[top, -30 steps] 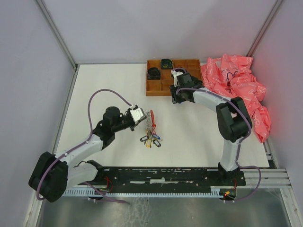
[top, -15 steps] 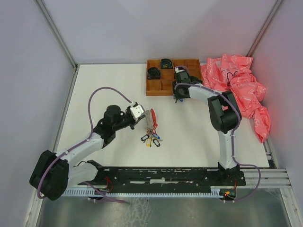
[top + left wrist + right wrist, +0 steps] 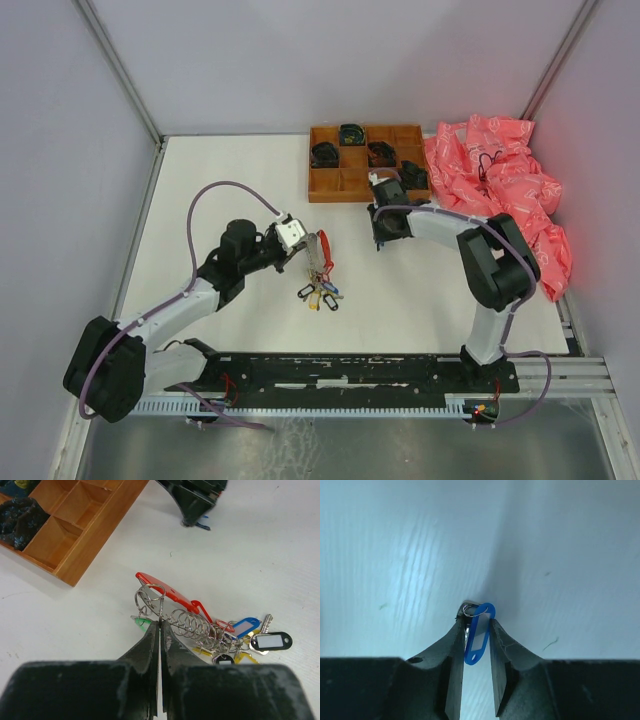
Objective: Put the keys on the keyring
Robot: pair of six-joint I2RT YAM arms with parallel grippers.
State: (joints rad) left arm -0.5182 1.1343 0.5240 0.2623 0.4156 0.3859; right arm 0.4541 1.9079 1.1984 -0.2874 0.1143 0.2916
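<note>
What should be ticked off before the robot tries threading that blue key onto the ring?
1. Grip of the left claw on the ring: ok, shut on the wire.
2. Grip of the right claw on the blue key: ok, pinched by its tag.
3. The key's small wire loop poking past the fingertips: ok.
4. Gap in the ring opened: cannot tell.
5. Key lined up at the ring: not ok, claws apart.

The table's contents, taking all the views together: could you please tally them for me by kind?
wooden tray: 1
dark coiled items in the tray: 4
pink crumpled sheet: 1
keyring bunch: 1
blue-tagged key, apart from the bunch: 1
Total: 8
</note>
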